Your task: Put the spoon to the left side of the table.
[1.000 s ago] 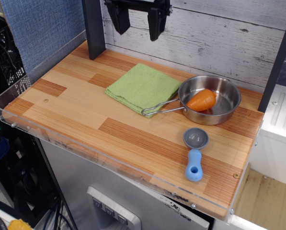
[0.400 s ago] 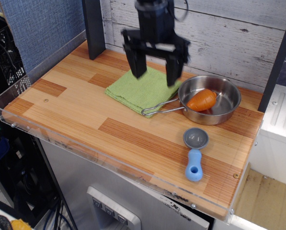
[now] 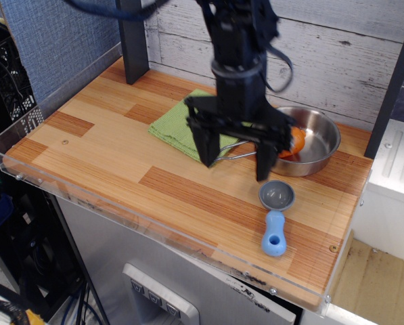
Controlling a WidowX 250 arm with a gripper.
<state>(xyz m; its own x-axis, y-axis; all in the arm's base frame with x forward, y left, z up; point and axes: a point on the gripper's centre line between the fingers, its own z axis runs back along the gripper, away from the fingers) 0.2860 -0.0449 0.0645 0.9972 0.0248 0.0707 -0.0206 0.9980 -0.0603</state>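
We see the spoon (image 3: 275, 217) lying near the table's (image 3: 107, 159) front right corner, handle toward the front edge. Our gripper (image 3: 234, 161) hangs with fingers spread, empty, beside the spoon's bowl.

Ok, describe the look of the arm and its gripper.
The arm is black with a grey band around its wrist and dark cables looping beside it. The gripper is all black too, a wide crossbar carrying two flat, tapering fingers. No markings are legible.

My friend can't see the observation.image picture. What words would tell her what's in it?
An open black gripper hangs over a wooden table, near a blue-handled grey spoon at the right. Behind it sit a green cloth and a steel pan holding an orange toy.
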